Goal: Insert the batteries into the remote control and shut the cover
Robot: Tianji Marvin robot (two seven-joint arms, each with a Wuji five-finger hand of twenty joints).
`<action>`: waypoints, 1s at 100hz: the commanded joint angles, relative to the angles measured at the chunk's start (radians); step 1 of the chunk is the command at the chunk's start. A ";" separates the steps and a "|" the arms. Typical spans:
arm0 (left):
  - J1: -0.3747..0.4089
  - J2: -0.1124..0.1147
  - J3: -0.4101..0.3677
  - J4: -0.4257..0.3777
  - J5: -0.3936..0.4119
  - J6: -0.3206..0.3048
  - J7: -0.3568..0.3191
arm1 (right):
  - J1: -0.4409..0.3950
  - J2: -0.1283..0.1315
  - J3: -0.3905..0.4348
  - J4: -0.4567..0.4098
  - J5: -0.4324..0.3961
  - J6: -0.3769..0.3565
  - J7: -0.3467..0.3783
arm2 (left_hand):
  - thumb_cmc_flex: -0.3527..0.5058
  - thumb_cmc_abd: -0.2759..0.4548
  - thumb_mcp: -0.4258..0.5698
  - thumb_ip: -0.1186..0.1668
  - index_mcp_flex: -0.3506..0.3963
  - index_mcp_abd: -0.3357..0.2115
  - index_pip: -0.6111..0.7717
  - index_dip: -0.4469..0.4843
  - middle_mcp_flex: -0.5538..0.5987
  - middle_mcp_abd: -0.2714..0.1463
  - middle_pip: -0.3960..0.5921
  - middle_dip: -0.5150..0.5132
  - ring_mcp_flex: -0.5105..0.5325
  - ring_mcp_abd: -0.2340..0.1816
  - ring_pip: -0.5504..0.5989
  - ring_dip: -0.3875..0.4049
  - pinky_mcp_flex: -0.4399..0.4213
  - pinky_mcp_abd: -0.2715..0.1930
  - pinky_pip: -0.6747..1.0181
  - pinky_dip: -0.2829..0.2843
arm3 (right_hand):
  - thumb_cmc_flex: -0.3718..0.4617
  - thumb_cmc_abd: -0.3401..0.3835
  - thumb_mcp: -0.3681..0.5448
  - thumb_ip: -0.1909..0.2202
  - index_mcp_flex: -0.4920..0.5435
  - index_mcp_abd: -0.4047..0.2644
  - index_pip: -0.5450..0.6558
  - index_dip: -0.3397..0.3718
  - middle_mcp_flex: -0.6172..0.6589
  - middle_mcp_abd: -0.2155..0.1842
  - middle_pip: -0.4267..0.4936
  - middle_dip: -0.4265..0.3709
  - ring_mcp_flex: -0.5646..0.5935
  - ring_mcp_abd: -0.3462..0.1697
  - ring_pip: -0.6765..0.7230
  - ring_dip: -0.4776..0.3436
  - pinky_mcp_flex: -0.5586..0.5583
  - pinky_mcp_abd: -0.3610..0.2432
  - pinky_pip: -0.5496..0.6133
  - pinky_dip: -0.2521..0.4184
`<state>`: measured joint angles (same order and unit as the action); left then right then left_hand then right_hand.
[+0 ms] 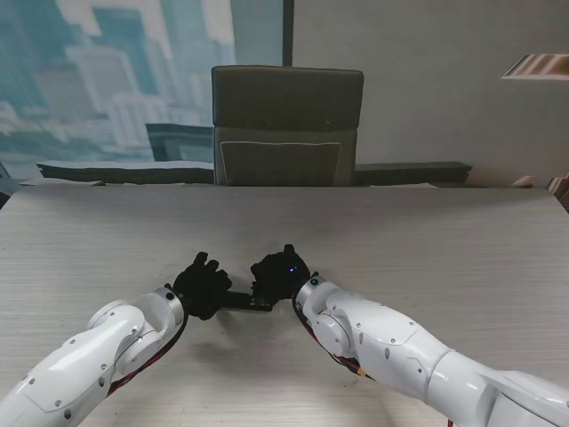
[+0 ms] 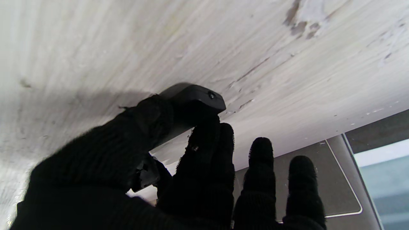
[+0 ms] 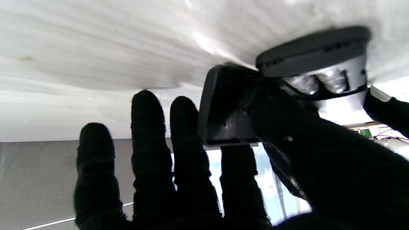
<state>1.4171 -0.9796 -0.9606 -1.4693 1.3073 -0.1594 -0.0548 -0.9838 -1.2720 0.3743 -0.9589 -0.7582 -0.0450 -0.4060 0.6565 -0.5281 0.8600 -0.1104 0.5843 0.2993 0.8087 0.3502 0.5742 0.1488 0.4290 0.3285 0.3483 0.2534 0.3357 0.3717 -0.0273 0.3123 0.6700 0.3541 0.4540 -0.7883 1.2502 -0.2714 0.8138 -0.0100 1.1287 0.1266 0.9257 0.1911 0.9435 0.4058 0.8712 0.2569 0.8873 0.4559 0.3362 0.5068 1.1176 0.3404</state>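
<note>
Your left hand (image 2: 134, 159) grips the remote control (image 2: 195, 99); your right hand (image 3: 255, 166) pinches the cover (image 3: 223, 108). Misalign it above the tabletop (image 1: 427, 240) and it jams.

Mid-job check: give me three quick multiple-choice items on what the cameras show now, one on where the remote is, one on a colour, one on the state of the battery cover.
1. Where is the remote control?
A. Between the two hands
B. On the chair
C. At the table's far edge

2. What colour are the gloves on both hands?
A. White
B. Black
C. Red

3. What state is the cover in?
A. Fully closed
B. Off the compartment, batteries showing
C. Lying alone on the table

Answers:
1 A: the stand view shows it spanning from the left hand to the right hand.
2 B: every view shows black knit.
3 B: the right wrist view shows two shiny batteries exposed, with the cover pinched by the right hand.
</note>
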 commanded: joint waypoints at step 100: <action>0.027 0.001 0.019 0.026 0.003 0.006 -0.046 | -0.093 0.057 0.077 -0.108 -0.063 -0.034 -0.013 | 0.032 0.007 -0.046 -0.003 0.017 -0.286 0.047 0.032 -0.005 -0.028 0.010 0.013 -0.001 0.005 0.007 -0.011 -0.012 0.013 0.015 -0.007 | -0.158 0.066 -0.082 0.096 0.013 0.024 -0.097 0.132 -0.040 0.028 -0.011 0.025 -0.030 0.000 -0.024 -0.004 -0.028 0.036 0.004 -0.003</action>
<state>1.4173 -0.9796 -0.9591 -1.4720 1.3069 -0.1545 -0.0602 -1.0613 -1.2209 0.4499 -1.0530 -0.8168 -0.0718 -0.4289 0.6596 -0.5278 0.8598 -0.1105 0.5778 0.2993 0.8088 0.3581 0.5690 0.1488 0.4290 0.3286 0.3483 0.2534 0.3357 0.3717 -0.0273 0.3123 0.6701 0.3541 0.3212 -0.7395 1.1745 -0.1999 0.8150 0.0013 1.0438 0.2394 0.9023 0.2001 0.9353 0.4165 0.8526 0.2569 0.8600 0.4450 0.3228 0.5071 1.1176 0.3403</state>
